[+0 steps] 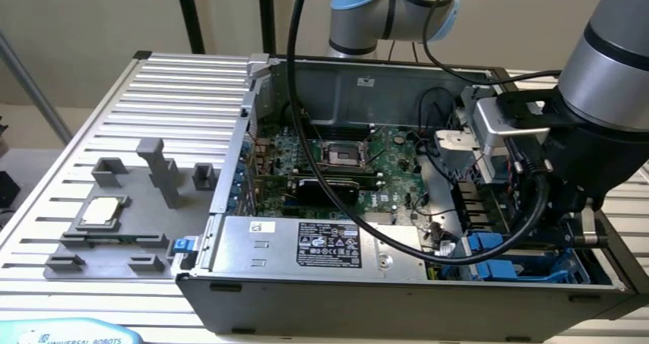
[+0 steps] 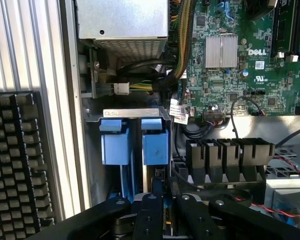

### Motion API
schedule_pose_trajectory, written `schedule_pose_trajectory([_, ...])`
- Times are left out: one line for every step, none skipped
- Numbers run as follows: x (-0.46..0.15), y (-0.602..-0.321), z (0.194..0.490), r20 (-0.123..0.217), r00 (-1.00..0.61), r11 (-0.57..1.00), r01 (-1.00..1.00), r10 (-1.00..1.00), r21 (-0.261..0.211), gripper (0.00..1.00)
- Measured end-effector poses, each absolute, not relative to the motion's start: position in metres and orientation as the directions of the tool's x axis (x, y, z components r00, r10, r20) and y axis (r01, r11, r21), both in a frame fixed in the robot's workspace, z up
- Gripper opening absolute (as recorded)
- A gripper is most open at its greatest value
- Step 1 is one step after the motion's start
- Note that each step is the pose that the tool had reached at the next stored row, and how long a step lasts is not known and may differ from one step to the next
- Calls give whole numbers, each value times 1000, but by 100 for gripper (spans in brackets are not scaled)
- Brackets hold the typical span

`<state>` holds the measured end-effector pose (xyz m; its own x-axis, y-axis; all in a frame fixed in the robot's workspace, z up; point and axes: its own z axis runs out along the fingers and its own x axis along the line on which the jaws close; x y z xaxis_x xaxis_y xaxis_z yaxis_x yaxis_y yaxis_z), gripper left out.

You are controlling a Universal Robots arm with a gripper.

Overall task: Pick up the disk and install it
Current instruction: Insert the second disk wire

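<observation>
The hand (image 2: 165, 207), its black fingers nearly together, clasps the narrow edge of the disk (image 2: 155, 150), which stands on edge in the drive cage of the open computer case (image 1: 406, 283). Most of the disk is hidden inside its slot; its blue carrier tab shows beside a second blue tab (image 2: 115, 142).

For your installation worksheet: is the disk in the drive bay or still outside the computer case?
In. The disk stands on edge in the drive bay, blue carrier outward, the gripper closed on its edge.
</observation>
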<state>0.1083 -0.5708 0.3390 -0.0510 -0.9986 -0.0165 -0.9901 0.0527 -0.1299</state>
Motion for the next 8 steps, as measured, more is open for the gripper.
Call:
schedule_pose_trajectory([108, -571, 339, -17, -51, 53, -990, -999, -130, 16])
schedule_pose_trajectory([108, -571, 339, -16, -51, 53, -990, -999, -130, 16])
schedule_pose_trajectory([108, -570, 339, -16, -51, 53, -990, -999, -131, 16])
schedule_pose_trajectory([108, -570, 339, -16, -51, 53, -990, -999, -131, 16])
schedule_pose_trajectory([108, -570, 339, -16, -51, 53, -990, -999, -131, 16])
schedule_pose_trajectory([108, -570, 339, -16, -51, 53, -990, -999, -131, 16])
schedule_pose_trajectory([108, -570, 339, -16, -51, 53, -990, -999, -131, 16])
schedule_pose_trajectory([108, -570, 339, -16, -51, 53, -990, -999, -131, 16])
